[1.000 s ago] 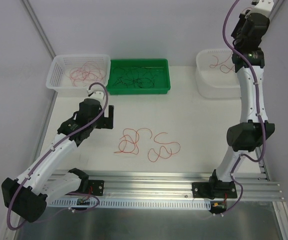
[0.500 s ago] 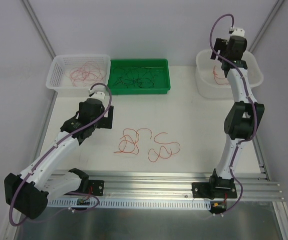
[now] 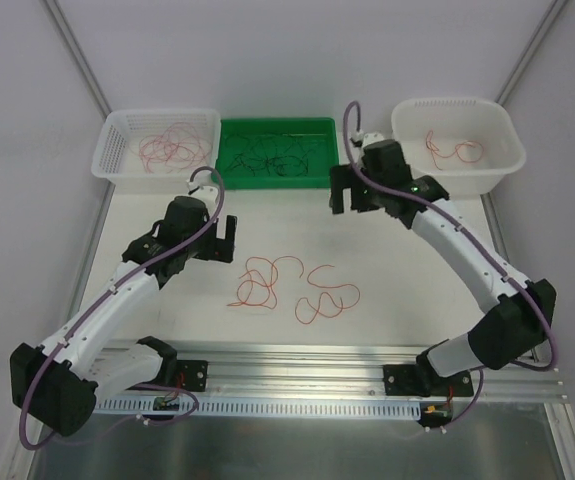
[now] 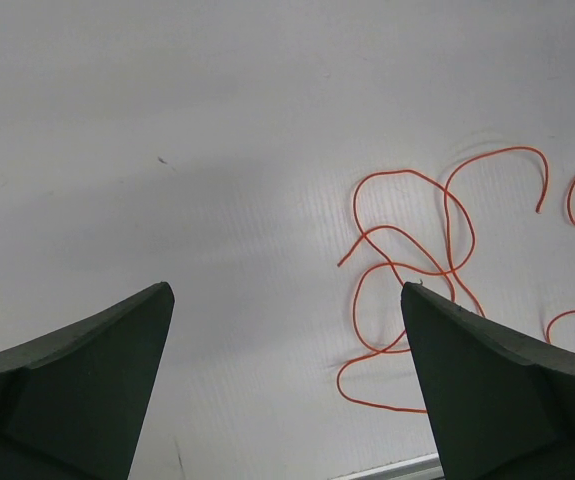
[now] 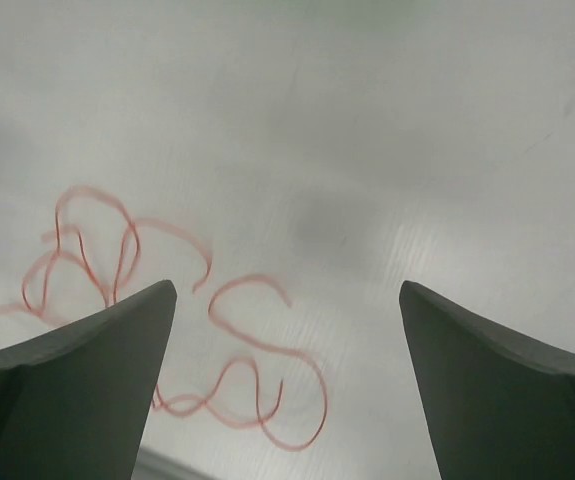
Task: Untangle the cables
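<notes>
Thin orange-red cables lie on the white table in two groups: a looped tangle (image 3: 260, 283) and a separate curl (image 3: 327, 297) to its right. My left gripper (image 3: 224, 238) hovers open just left of the tangle, with nothing between its jaws. In the left wrist view the tangle (image 4: 407, 265) lies ahead and to the right of the left gripper (image 4: 287, 300). My right gripper (image 3: 352, 192) hangs open and empty above the table, behind the curl. The right wrist view shows the right gripper (image 5: 287, 295) over bare table, with the curl (image 5: 257, 370) and the tangle (image 5: 87, 250) towards its left finger.
At the back stand a white basket (image 3: 117, 140) with pinkish cables (image 3: 172, 145), a green tray (image 3: 229, 178) with dark cables (image 3: 272, 155), and a white tub (image 3: 407, 150) holding a red cable (image 3: 454, 148). An aluminium rail (image 3: 297, 360) runs along the near edge.
My right arm swung from above the white tub down and left to over the table, and its jaws opened. A red cable now lies in the tub. The left arm barely shifted.
</notes>
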### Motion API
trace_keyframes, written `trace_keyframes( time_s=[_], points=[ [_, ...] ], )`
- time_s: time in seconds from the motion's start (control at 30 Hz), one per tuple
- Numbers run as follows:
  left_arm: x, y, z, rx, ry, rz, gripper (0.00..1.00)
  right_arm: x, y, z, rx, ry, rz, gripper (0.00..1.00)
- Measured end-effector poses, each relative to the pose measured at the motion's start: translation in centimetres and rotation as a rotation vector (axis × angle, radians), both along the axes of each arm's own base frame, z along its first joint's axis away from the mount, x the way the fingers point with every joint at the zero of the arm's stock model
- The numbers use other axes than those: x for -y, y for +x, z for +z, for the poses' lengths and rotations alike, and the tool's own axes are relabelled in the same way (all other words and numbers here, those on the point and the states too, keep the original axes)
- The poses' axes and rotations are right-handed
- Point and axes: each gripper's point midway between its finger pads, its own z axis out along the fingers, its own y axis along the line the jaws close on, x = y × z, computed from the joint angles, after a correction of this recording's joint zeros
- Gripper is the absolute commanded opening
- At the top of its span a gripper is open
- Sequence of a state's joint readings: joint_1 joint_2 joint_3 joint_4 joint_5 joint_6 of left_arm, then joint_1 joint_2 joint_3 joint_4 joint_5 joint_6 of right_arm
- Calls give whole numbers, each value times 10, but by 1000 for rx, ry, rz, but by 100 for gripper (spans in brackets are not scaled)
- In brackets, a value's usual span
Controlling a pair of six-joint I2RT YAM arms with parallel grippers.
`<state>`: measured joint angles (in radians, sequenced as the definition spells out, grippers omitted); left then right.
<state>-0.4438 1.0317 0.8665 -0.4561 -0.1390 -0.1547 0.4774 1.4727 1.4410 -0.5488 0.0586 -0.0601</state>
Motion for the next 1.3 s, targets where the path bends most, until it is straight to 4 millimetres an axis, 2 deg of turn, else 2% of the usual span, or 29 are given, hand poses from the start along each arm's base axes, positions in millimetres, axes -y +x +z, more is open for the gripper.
trace_keyframes(
  time_s=[0.07,0.13,0.2,0.27,0.33,0.6,0.83,0.9,1.03,1.1,1.13,1.23,1.27,1.3],
  points=[
    [5,-1,-3,-17,-17,-14,99,-20,-34,-36,-104,-36,59,100],
    [7,-2,-5,-29,-23,-20,99,-38,-77,-81,-228,-89,119,100],
    [8,-2,-7,-35,-24,-21,99,-44,-113,-111,-316,-145,162,99],
    [8,-1,-7,-37,-23,-21,99,-47,-139,-133,-376,-198,186,98],
    [8,-1,-8,-38,-22,-21,99,-45,-152,-148,-406,-230,186,97],
    [7,0,-14,-57,-10,-18,99,-30,-149,-182,-435,-323,94,96],
    [7,0,-16,-62,-6,-17,99,-3,-163,-213,-480,-399,15,96],
    [7,0,-16,-64,-5,-17,99,4,-167,-218,-491,-413,-3,96],
    [7,0,-18,-69,-3,-17,99,4,-167,-220,-486,-389,-21,92],
    [7,0,-18,-71,-2,-17,99,3,-167,-221,-487,-367,-26,81],
    [7,0,-19,-72,-2,-17,99,3,-167,-222,-489,-355,-29,67],
    [7,0,-19,-73,-1,-17,99,-2,-167,-225,-498,-292,-35,46],
    [7,0,-19,-73,-2,-17,99,-2,-166,-225,-495,-283,-38,33],
    [7,0,-19,-73,-1,-17,99,1,-165,-224,-489,-282,-40,26]
  ],
)
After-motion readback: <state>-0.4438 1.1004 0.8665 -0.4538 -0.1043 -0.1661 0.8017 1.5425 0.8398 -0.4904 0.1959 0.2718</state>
